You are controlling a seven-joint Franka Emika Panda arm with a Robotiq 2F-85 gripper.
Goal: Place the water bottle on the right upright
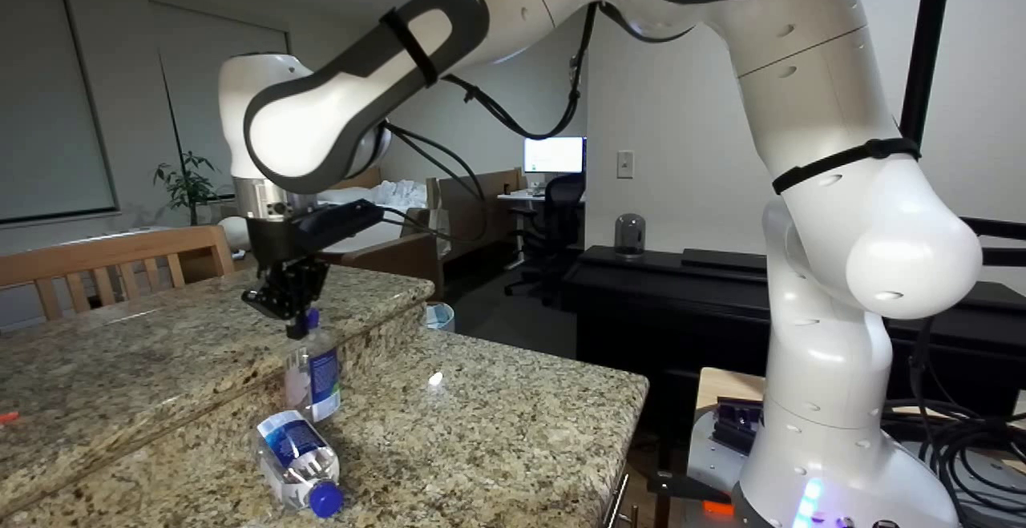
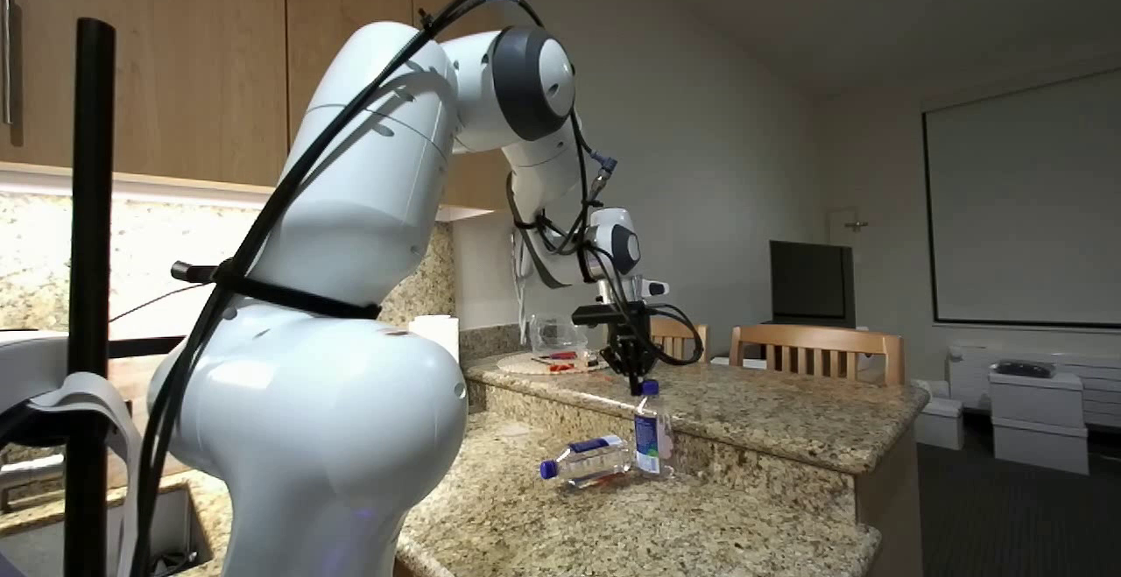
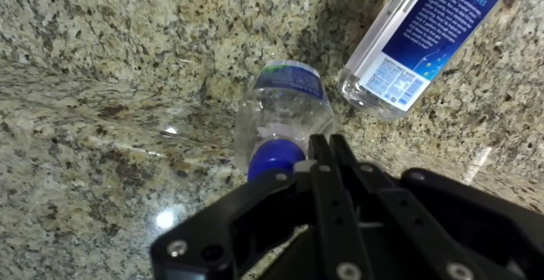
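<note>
Two near-identical clear bottles with blue caps and blue labels show in all views; I cannot tell for sure which is the task's water bottle. One bottle (image 1: 325,380) stands upright on the lower counter close to the raised ledge's wall; it also shows at the right of the pair in an exterior view (image 2: 648,441) and at the left in the wrist view (image 3: 291,80). The other bottle (image 1: 295,449) lies on its side beside it (image 2: 595,461) (image 3: 437,29). My gripper (image 3: 325,139) points down, its fingers nearly together with nothing seen between them. Its fingertips (image 1: 296,329) are beside the standing bottle's cap, not around it (image 2: 636,386).
The raised granite ledge (image 1: 144,336) runs along the lower counter (image 1: 497,408). A round mat (image 2: 525,365) with small red items lies at the ledge's far end. Wooden chairs (image 2: 814,345) stand behind the ledge. The lower counter's edge (image 1: 633,416) is towards the robot base.
</note>
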